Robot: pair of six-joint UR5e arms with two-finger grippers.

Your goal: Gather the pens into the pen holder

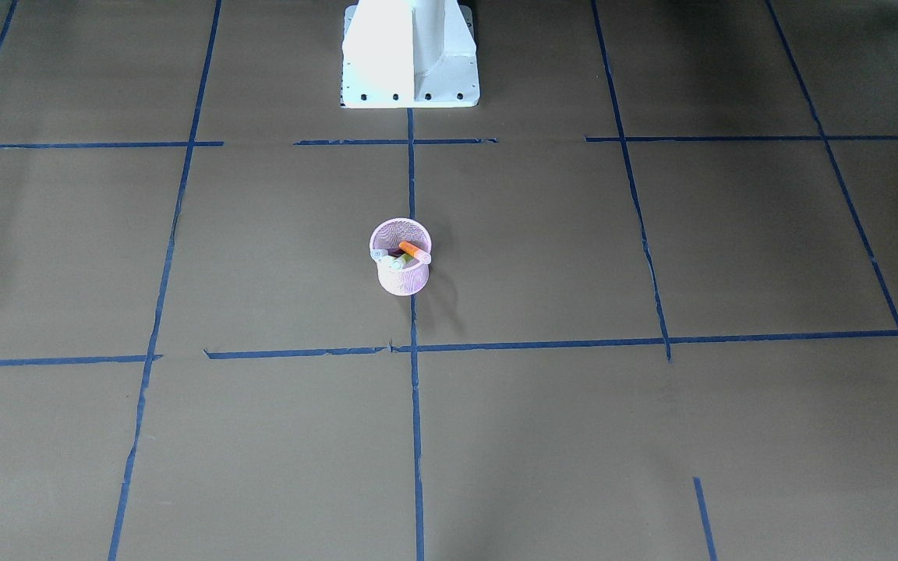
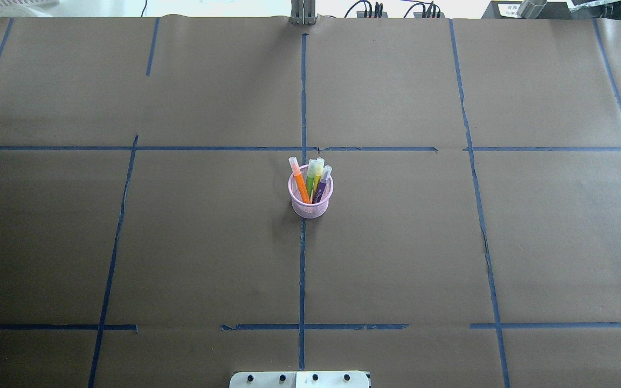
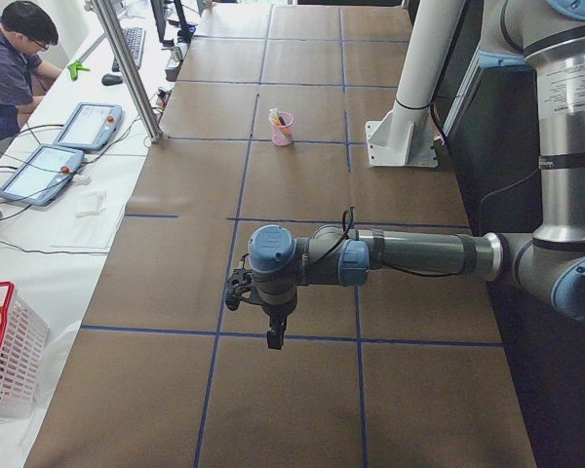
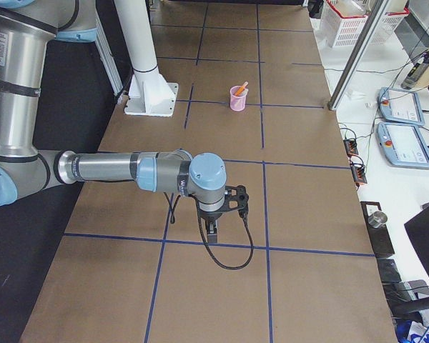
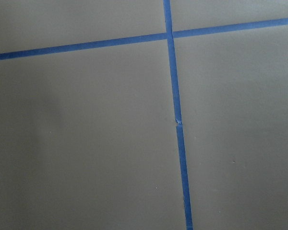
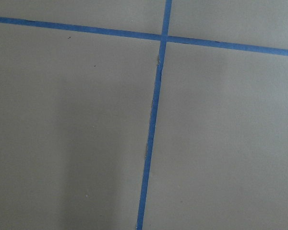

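Pen holder (image 2: 310,203): pink mesh cup, upright at mid-table, set on a blue tape line (image 2: 302,269).
Pens: orange pen (image 2: 301,186), green pen (image 2: 310,182), yellow pen (image 2: 317,173), purple pen (image 2: 322,187); all are stood in the holder, caps up, leant on the rim.
Step in hand: collection is judged complete.
Advice: both arms are best held well apart from the light, easily tipped cup.
Left gripper (image 3: 274,337): hung low over the table, far from the holder; jaw state cannot be told.
Right gripper (image 4: 211,233): likewise; jaw state cannot be told.
Surface: table (image 2: 450,242) covered in brown paper, gridded with tape.
Room: operator (image 3: 15,58) is seated at a side bench; white basket (image 3: 5,361) is placed nearby.
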